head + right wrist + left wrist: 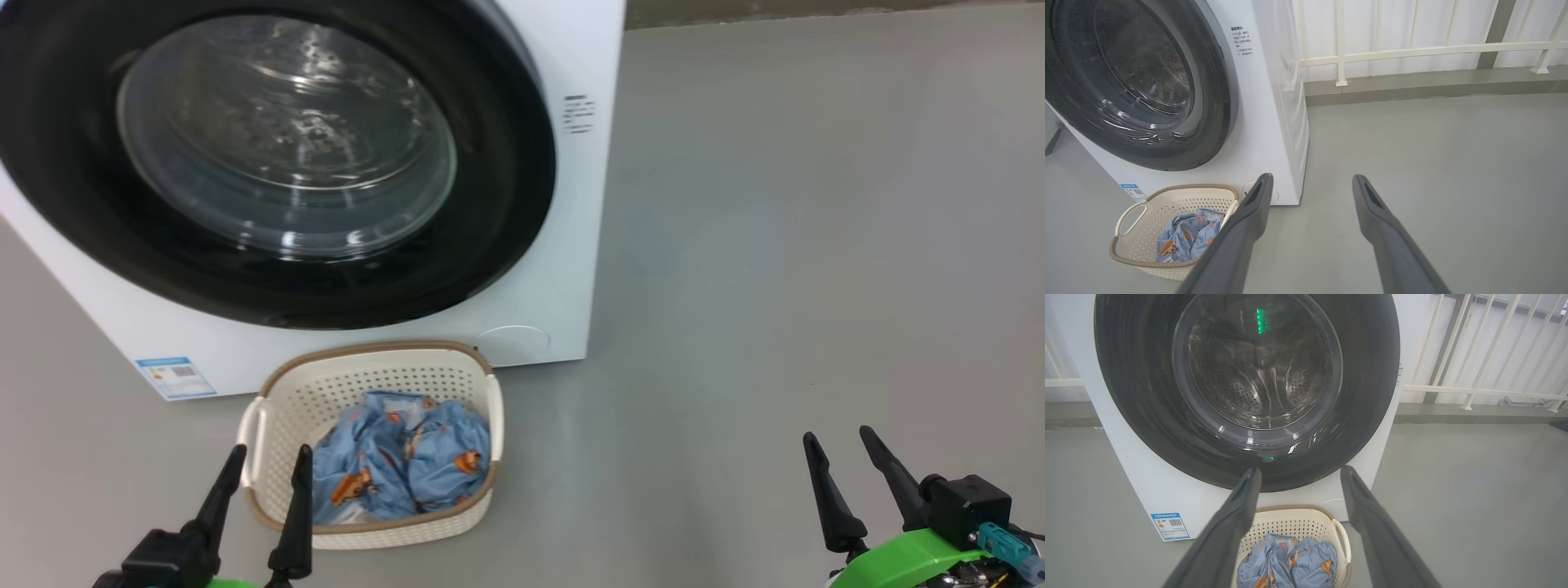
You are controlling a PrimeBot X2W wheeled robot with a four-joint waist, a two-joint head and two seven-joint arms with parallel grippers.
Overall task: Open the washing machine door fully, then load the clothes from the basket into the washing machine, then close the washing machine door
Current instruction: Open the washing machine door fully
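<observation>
Grey floor (775, 245) — washing machine (563, 245) and basket (277, 408) on it

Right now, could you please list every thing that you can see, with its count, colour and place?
washing machine: one, white, on the floor ahead
washing machine door: one, glossy black, glass window, looks shut
label sticker: one, blue, machine's lower front corner
basket: one, cream, brown rim, floor before the machine
clothes: seemingly two, light blue, inside the basket
railing: one, white, behind the machine
floor: grey
left gripper: one, dark, open, near the basket
right gripper: one, dark, open, over bare floor
</observation>
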